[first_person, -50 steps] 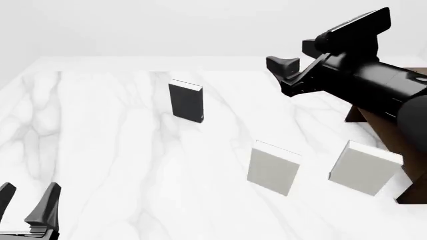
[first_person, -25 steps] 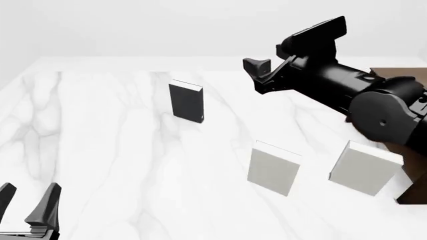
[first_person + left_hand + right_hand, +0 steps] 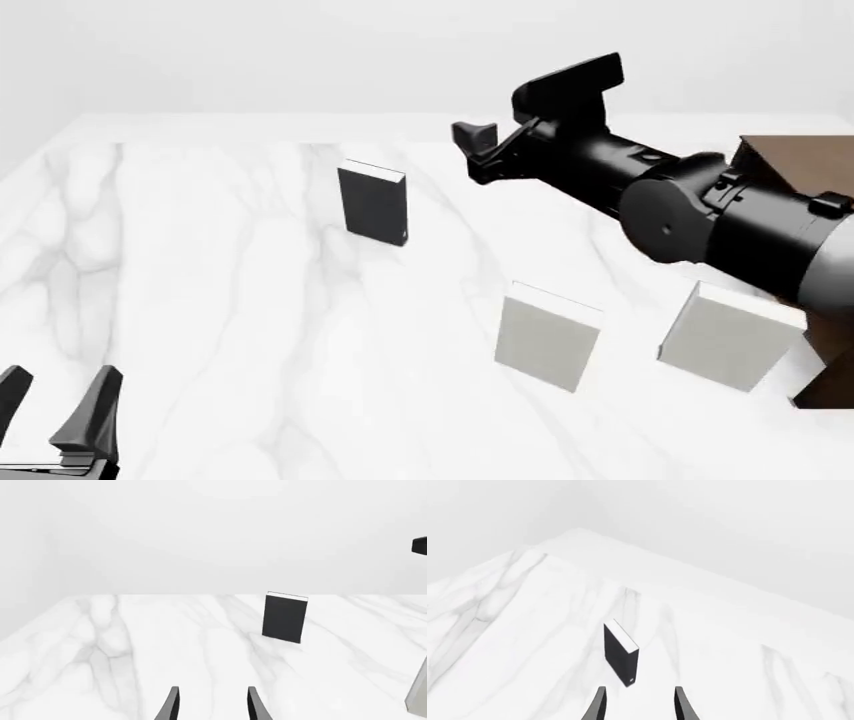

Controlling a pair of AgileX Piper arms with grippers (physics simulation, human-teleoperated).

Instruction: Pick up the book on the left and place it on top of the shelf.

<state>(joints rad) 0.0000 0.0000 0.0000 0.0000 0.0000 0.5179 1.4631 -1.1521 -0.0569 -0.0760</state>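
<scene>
The right hand (image 3: 483,150), fingers apart and empty, reaches toward the black book (image 3: 372,203) standing upright on the table (image 3: 214,300), just ahead of it. Next, I'd say: straddle the book, then close.

book (image 3: 372,203): standing far-left on table (image 3: 200,300)
two other books (image 3: 546,335): sitting nearer, to its right
shelf (image 3: 801,165): sitting at right edge, behind rightmost bk

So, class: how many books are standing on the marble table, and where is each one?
3. The black book stands far left of centre. One white book stands nearer, right of centre. Another white book stands furthest right, beside the shelf. The right arm could hide more.
</scene>
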